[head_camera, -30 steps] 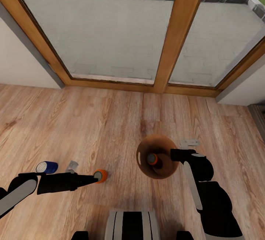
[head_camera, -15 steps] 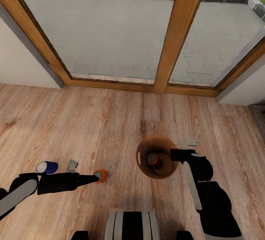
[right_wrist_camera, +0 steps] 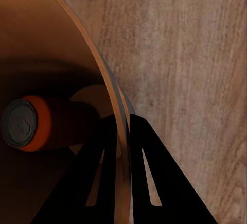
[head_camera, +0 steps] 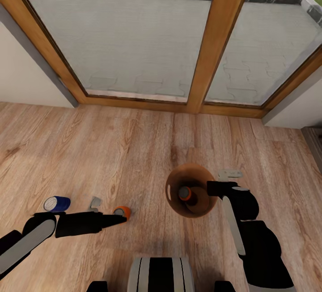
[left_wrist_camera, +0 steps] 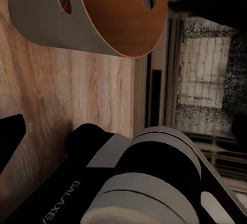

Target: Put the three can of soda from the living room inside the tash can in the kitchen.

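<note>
The tash can, dark outside and wood-coloured inside, stands on the wood-plank floor of the living room with one orange can of soda lying in it. My right gripper is shut on its rim; in the right wrist view the fingers straddle the rim, beside that orange can. A second orange can lies on the floor at the tip of my open left gripper. A dark blue can lies further left. The left wrist view shows the bin from the side.
Wood-framed glass doors close the room ahead, with a paved terrace beyond. White wall sections flank them. My own base sits at the bottom of the head view. Bare plank floor spreads between me and the doors.
My left arm has pushed a little to the right, so its fingertip now overlaps the floor's orange can. The bin, the right gripper and the blue can have stayed put.
</note>
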### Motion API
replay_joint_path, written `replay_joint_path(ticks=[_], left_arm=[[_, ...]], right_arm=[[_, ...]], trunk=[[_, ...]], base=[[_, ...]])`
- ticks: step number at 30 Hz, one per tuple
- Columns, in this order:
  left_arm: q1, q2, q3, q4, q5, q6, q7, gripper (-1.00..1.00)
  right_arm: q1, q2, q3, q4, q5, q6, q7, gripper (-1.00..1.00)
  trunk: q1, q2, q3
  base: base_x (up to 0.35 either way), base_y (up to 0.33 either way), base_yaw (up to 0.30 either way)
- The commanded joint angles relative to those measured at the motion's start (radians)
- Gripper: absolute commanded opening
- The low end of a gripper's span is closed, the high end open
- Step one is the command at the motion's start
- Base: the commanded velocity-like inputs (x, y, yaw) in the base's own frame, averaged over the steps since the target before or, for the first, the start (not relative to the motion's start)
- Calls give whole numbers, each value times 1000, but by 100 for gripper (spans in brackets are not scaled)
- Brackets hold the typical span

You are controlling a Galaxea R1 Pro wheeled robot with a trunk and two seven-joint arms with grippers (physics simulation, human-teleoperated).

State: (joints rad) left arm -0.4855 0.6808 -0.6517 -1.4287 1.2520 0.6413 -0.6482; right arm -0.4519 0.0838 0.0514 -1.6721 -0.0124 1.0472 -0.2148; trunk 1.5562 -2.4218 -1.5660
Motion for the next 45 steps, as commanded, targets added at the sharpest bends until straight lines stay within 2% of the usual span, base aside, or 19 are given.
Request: replay_joint_path(ticks=[1,4,8,9,12,17,42,45], left_arm=[[-1,-6,0,-1,-6,0,0,100],[-1,-22,0,-1,-23,1,-1,100],[0,-44,0,0,-45,0,-4,100],[-1,-71,0,0,-54,0,-4,100],[0,-70,0,1,-54,0,-5,100],[-1,-73,0,4,-54,-1,-5,100],[0,-69,0,8,-54,-6,-13,100],[0,-65,27,6,-53,-11,-13,100]], right_arm=[[-1,1,0,6,4,0,5,-100],[-16,12,3,23,4,0,5,-100],[-35,34,23,53,50,0,5,-100],[-112,91,45,92,3,0,5,-100],[-152,91,52,93,3,0,5,-100],[-173,91,54,92,3,0,6,-100],[-177,91,54,94,3,0,8,-100],[-177,91,54,94,3,0,8,-100]], trunk=[[1,0,0],[1,0,0],[1,0,0],[1,0,0],[1,0,0],[1,0,0],[1,0,0],[1,0,0]], base=[[0,0,0],[0,0,0],[0,0,0],[0,0,0],[0,0,0],[0,0,0],[0,0,0],[0,0,0]])
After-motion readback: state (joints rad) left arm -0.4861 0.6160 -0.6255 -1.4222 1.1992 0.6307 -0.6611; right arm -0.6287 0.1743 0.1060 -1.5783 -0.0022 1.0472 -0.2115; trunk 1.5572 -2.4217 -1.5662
